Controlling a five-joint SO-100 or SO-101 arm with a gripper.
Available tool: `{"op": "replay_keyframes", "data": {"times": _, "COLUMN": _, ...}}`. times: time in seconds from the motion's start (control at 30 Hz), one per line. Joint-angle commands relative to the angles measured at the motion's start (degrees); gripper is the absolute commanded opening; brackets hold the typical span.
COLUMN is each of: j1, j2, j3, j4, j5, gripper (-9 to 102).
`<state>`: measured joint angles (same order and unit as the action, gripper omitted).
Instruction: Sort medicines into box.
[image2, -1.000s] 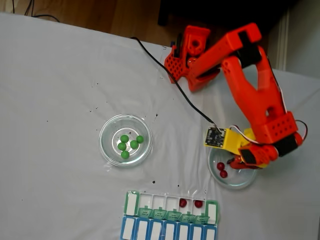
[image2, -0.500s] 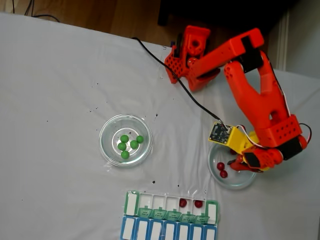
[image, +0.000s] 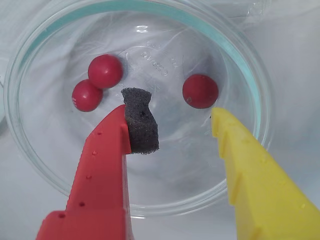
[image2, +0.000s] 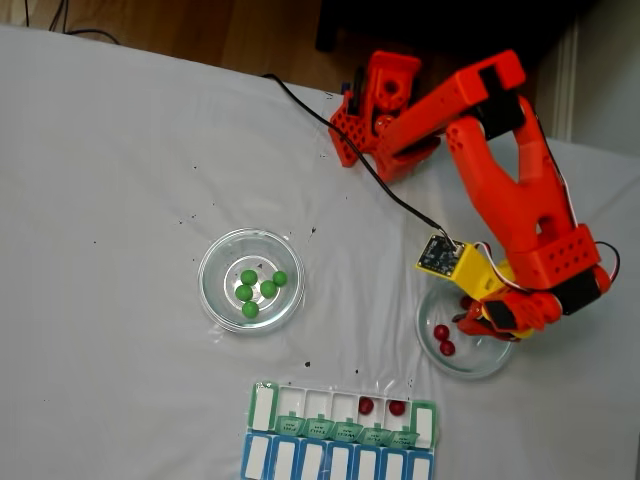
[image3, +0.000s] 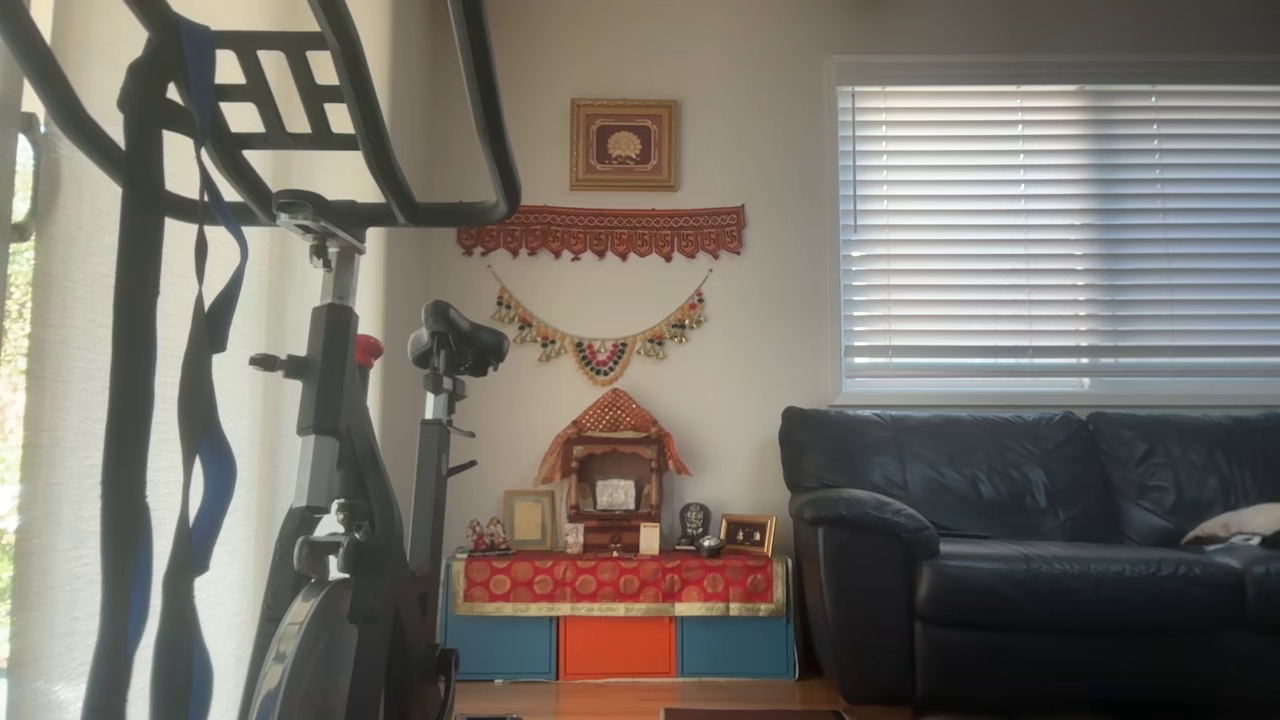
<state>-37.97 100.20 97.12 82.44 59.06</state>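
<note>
1. Gripper (image: 170, 117) hangs over the glass dish (image: 250, 60), jaws apart, no ball held between them.
2. Three red balls (image: 200, 91) lie in that dish; one sits just ahead of the yellow finger (image: 240, 150).
3. Pill box (image2: 340, 415) holds two red balls; five green balls (image2: 255, 290) are in the other dish (image2: 215, 265).

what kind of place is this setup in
Most likely a home living room: the other view shows a dark leather sofa, an exercise bike and a small decorated shrine by the wall. The arm works on a white-clothed table.
</note>
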Motion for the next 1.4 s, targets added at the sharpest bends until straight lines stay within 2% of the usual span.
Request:
{"op": "replay_keyframes", "data": {"times": 0.0, "j1": 1.0, "j2": 5.7, "j3": -0.3, "j4": -0.8, "j5": 1.0, "gripper": 20}}
{"op": "replay_keyframes", "data": {"times": 0.4, "j1": 3.0, "j2": 5.4, "j3": 0.6, "j4": -0.4, "j5": 3.1, "gripper": 18}}
{"op": "replay_keyframes", "data": {"times": 1.37, "j1": -0.9, "j2": 1.1, "j3": -2.5, "j4": 2.3, "j5": 2.2, "gripper": 17}}
